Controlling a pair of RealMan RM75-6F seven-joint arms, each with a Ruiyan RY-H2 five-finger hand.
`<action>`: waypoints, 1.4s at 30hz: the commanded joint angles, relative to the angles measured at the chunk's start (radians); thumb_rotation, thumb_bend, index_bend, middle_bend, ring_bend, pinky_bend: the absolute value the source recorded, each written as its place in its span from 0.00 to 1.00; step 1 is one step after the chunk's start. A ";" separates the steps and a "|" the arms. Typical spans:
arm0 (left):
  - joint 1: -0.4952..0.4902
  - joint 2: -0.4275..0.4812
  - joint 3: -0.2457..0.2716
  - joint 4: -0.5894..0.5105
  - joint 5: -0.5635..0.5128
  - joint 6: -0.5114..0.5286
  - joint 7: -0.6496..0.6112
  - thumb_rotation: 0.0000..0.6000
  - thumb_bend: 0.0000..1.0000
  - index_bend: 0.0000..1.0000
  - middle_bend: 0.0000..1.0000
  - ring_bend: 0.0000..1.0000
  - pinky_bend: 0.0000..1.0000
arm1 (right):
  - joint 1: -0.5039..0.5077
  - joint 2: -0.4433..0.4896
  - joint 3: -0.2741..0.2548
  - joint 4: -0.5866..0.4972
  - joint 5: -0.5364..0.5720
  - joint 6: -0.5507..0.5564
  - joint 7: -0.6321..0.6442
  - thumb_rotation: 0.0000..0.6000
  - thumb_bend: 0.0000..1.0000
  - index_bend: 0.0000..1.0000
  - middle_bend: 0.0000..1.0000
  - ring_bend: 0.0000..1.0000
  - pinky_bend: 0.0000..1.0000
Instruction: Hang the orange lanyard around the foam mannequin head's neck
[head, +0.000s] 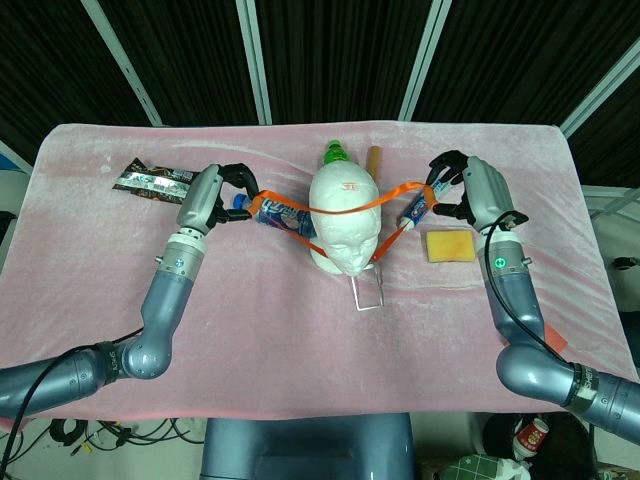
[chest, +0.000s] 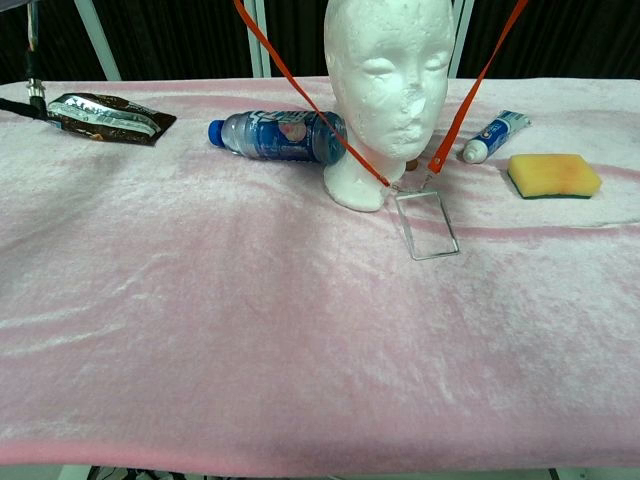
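The white foam mannequin head (head: 345, 220) (chest: 388, 80) stands upright at the table's middle, facing me. The orange lanyard (head: 385, 201) (chest: 300, 90) is stretched over the top of the head, with its two straps running down on either side of the face. Its clear badge holder (head: 367, 290) (chest: 427, 223) hangs just before the neck, its lower end near the cloth. My left hand (head: 215, 195) pinches the lanyard left of the head. My right hand (head: 478, 188) pinches it on the right. Both hands are above the chest view's frame.
A pink cloth (chest: 250, 330) covers the table. A plastic bottle (chest: 278, 136) lies behind-left of the head, a dark snack wrapper (head: 155, 181) far left. A toothpaste tube (chest: 494, 134) and yellow sponge (chest: 552, 175) lie right. A green-capped bottle (head: 336, 154) stands behind the head.
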 joint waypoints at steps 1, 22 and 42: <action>-0.002 -0.015 -0.006 0.022 -0.010 0.009 -0.012 1.00 0.50 0.72 0.62 0.40 0.37 | 0.008 0.002 -0.001 0.019 0.008 -0.006 0.007 1.00 0.44 0.76 0.33 0.41 0.36; -0.048 -0.177 -0.027 0.265 0.032 -0.007 -0.138 1.00 0.50 0.72 0.62 0.40 0.37 | 0.162 -0.092 -0.029 0.241 0.120 -0.112 -0.005 1.00 0.45 0.77 0.33 0.42 0.36; -0.120 -0.296 -0.053 0.587 0.036 -0.109 -0.217 1.00 0.50 0.72 0.62 0.40 0.37 | 0.289 -0.217 -0.057 0.521 0.189 -0.214 -0.040 1.00 0.45 0.77 0.33 0.42 0.36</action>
